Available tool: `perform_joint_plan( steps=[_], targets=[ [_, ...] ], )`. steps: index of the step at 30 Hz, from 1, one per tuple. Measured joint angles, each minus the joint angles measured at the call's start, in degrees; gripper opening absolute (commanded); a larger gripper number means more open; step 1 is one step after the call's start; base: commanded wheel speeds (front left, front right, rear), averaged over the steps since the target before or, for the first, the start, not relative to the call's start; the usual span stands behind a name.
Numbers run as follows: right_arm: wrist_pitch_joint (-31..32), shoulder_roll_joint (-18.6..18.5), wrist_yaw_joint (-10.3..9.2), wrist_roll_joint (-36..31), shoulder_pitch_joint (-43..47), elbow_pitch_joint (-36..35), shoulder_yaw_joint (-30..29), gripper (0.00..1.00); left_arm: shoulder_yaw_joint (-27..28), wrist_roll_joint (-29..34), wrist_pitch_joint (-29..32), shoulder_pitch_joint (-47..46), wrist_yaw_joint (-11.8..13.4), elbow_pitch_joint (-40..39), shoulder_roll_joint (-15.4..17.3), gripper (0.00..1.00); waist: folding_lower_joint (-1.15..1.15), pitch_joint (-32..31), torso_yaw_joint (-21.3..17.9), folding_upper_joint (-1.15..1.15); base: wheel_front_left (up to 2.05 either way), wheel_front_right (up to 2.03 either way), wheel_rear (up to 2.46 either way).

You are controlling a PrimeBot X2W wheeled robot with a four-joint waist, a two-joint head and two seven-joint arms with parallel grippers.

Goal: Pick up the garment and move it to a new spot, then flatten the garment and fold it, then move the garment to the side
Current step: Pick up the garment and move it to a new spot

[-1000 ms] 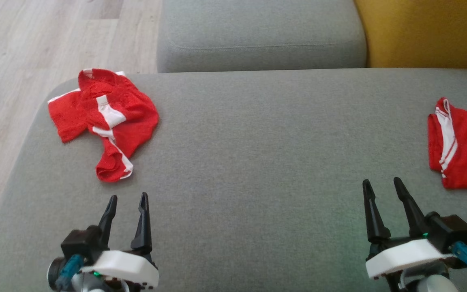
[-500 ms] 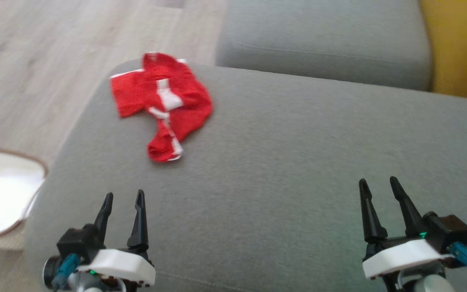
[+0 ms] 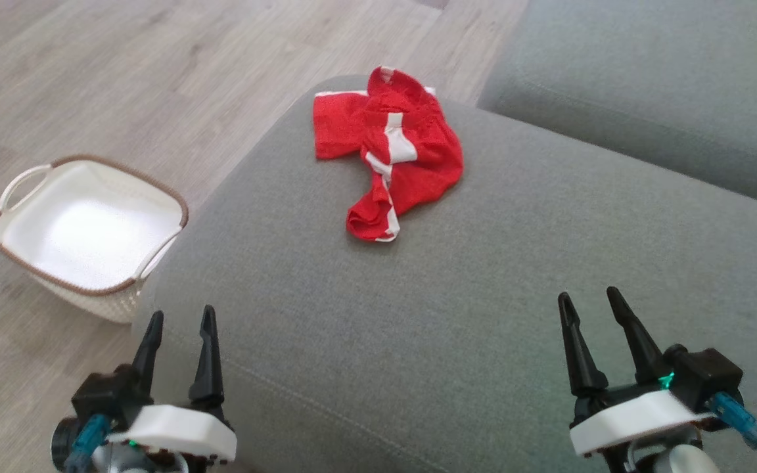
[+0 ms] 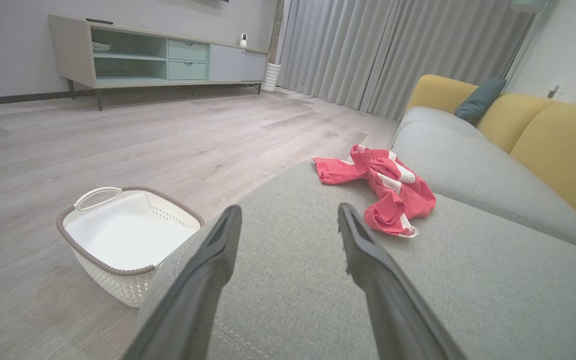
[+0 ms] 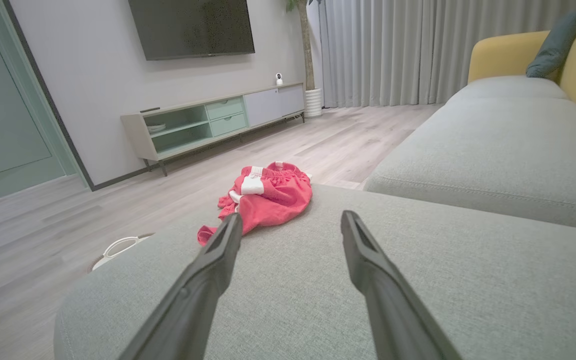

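- I see the red shorts (image 3: 391, 151) with white stripes lying crumpled on the grey sofa cushion (image 3: 418, 328), near its far left corner.
- My left gripper (image 3: 181, 314) is at the near left edge of the cushion, its 2 fingers apart and holding nothing.
- My right gripper (image 3: 589, 294) is at the near right, jaws also apart and empty.
- Both grippers are well apart from the shorts.
- A white basket (image 3: 86, 289) with a brown rim stands on the wooden floor (image 3: 155, 79), just beside the cushion.
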Motion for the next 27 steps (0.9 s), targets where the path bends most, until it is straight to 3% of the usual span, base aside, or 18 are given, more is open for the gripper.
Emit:
perform_joint_plan(
  steps=[8,13,17,27],
  targets=[
    [0.0,0.0,0.00,-0.1,-1.2,-0.3,0.0,1.00,0.1,-0.1,0.0,0.6,0.0,-0.9,-0.1,1.00,0.00,2.4,1.7,0.00,0.00,0.00,0.00],
    [0.2,0.0,0.00,-1.7,-2.7,-2.1,-0.7,1.00,1.6,-0.3,0.0,-0.9,-0.1,-0.6,0.1,1.00,0.00,4.9,0.3,0.00,0.00,0.00,0.00],
    [1.5,0.0,0.00,-3.5,-6.1,-4.0,-1.1,1.00,1.9,-0.3,0.2,-8.7,-1.1,-0.4,1.8,1.00,0.01,7.9,-2.1,0.00,0.00,0.00,0.00],
    [3.8,-0.1,0.00,-7.5,-9.7,-7.8,-2.6,1.00,1.5,-0.7,10.9,-32.7,-6.2,5.4,7.5,1.00,0.02,16.2,-9.6,0.00,0.00,0.00,0.00]
  ],
)
